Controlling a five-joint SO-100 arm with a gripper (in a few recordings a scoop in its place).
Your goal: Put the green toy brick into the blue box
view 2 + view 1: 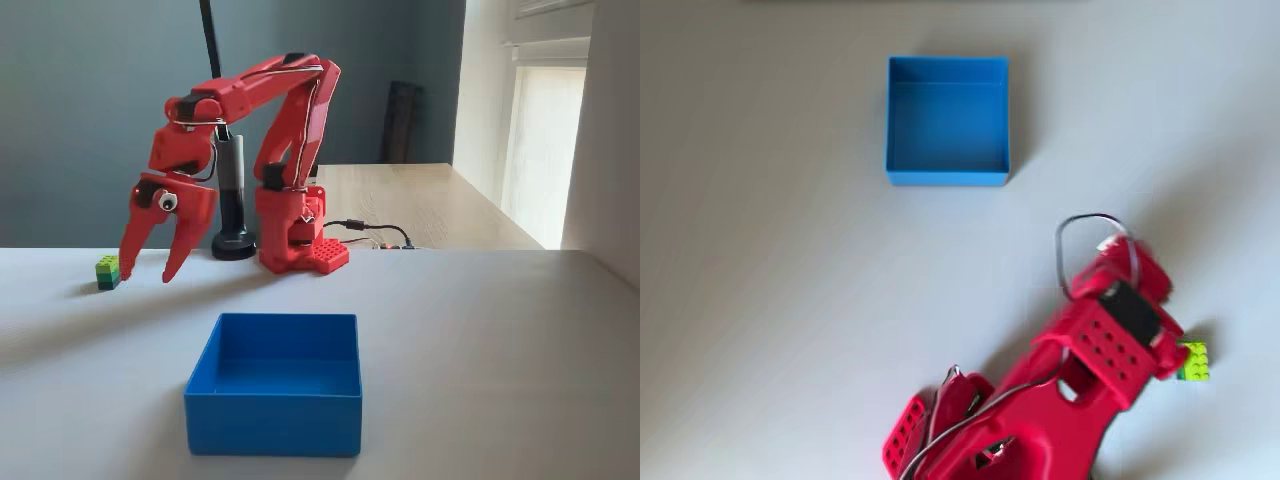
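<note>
In the fixed view the red plastic arm's tool (148, 270) hung with its two fingers spread, empty, just right of the small lime-green studded plastic brick (107, 272) resting near the pale desk's (480, 340) far left edge; the square blue plastic box (274, 400) sat well apart, nearer the front edge.

Brick (108, 272) left of fingers (178, 248), fixed view

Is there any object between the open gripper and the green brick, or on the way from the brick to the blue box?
Nothing visible stands in the way. In the fixed view the gripper hangs open just beside the green toy brick, with bare table between them. The table between the brick and the blue box is bare too.
</note>
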